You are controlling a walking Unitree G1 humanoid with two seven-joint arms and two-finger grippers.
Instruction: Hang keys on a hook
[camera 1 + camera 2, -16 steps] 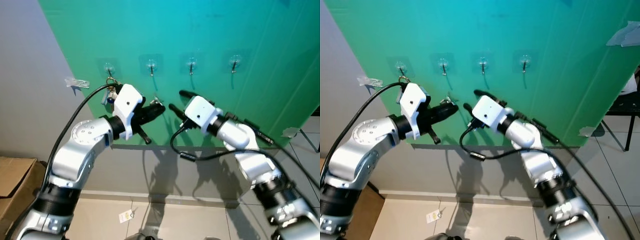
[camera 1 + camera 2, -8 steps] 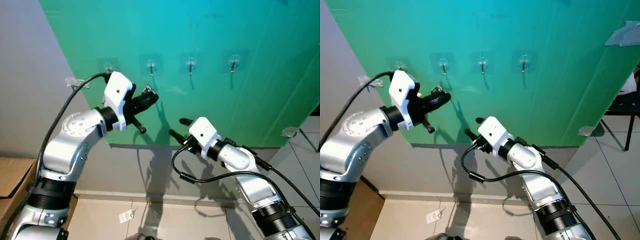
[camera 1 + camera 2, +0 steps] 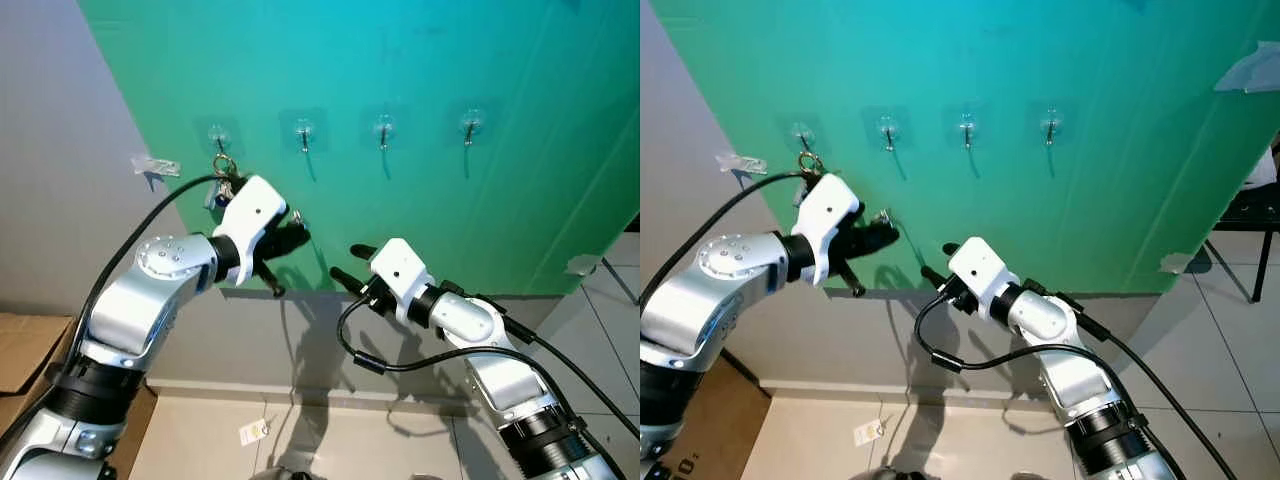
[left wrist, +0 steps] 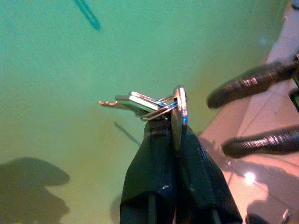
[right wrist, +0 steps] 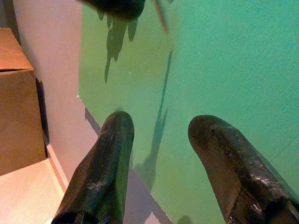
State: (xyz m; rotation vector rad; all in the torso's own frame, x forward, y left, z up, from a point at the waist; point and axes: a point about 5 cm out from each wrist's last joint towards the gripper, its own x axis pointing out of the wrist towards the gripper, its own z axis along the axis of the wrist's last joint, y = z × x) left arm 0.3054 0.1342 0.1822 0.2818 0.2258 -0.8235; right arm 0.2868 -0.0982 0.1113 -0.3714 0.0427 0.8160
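A green board (image 3: 480, 220) on the wall carries a row of several clear hooks. One bunch of keys (image 3: 220, 178) hangs on the leftmost hook (image 3: 218, 135). The second hook (image 3: 303, 131) is bare. My left gripper (image 3: 291, 237) is shut on another set of keys (image 4: 148, 103), a silver ring with flat keys sticking out of the fingertips, held close to the board below and left of the second hook. My right gripper (image 3: 347, 264) is open and holds nothing, lower and to the right of the left one, its fingers (image 5: 106, 161) pointing at the board.
Two more bare hooks (image 3: 383, 128) (image 3: 468, 126) sit further right. A cardboard box (image 3: 22, 352) stands on the floor at the lower left. A paper tag (image 3: 252, 432) lies on the tiles. A strip of tape (image 3: 154, 165) sticks to the grey wall.
The left gripper with its keys rose to just beside the second hook, then dropped back down and away from it. The right gripper sank lower and stays low.
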